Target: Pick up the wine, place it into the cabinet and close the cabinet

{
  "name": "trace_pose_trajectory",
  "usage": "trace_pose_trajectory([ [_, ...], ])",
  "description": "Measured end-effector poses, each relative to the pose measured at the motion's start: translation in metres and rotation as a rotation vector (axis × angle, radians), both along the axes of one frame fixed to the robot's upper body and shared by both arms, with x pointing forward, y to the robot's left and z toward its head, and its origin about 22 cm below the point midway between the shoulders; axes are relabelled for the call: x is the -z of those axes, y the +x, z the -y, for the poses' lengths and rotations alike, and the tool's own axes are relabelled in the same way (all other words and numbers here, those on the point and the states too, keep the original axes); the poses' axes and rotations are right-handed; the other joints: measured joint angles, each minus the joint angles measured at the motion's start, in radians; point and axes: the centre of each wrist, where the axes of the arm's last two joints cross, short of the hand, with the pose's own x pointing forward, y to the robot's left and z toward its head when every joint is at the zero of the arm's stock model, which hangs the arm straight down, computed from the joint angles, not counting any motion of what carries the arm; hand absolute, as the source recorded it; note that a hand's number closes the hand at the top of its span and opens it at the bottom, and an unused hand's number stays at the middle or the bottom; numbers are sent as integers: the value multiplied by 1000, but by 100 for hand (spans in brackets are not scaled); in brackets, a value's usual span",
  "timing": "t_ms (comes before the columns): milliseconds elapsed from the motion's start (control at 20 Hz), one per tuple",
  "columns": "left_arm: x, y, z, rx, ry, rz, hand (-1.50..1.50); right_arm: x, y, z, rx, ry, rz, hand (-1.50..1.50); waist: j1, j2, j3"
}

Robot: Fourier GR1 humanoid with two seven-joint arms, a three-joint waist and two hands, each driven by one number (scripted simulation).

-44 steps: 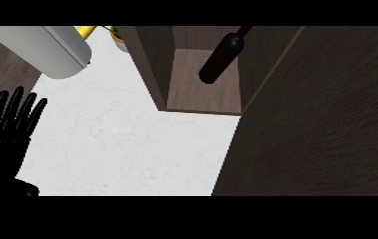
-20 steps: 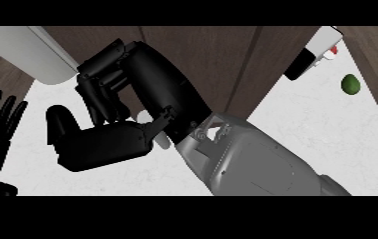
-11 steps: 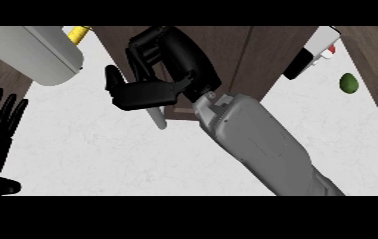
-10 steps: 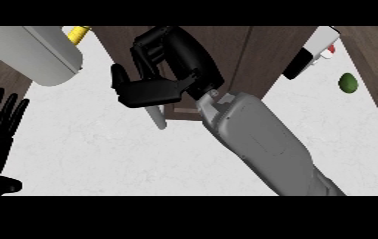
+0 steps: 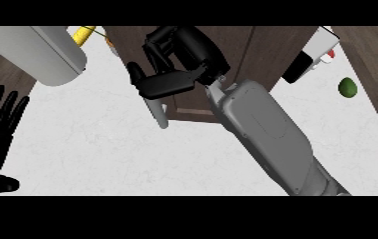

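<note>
My right hand [image 5: 181,65] is open at the top centre, its relaxed fingers and thumb lying against the front of the dark brown cabinet [image 5: 247,48]. The grey right forearm [image 5: 269,133] runs down to the lower right. A pale grey door handle [image 5: 158,114] sticks out just below the hand. The wine bottle is out of sight, and the cabinet's inside is covered by the door and my hand. My left hand [image 5: 9,120] rests open at the left edge, fingers up.
A big pale grey appliance [image 5: 44,53] fills the top left, with a yellow object [image 5: 83,32] behind it. To the right of the cabinet are a white and black item [image 5: 316,58] and a green lime [image 5: 347,87]. White counter [image 5: 111,158] lies in front.
The cabinet stood open with the dark bottle inside; now its door covers the opening. My right hand came in and has moved up along the door with it. The left hand stayed put.
</note>
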Motion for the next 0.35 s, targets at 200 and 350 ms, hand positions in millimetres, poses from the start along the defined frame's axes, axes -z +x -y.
trace_pose_trajectory([
  [200, -2, 3, -2, 12, 4, 6, -150, 4, 6, -2, -16, -8, 33, 150, 6, -6, -2],
  [350, -3, 3, 5, 25, 2, 8, -150, 6, 9, -2, -18, -11, 44, 150, 9, -8, -2],
])
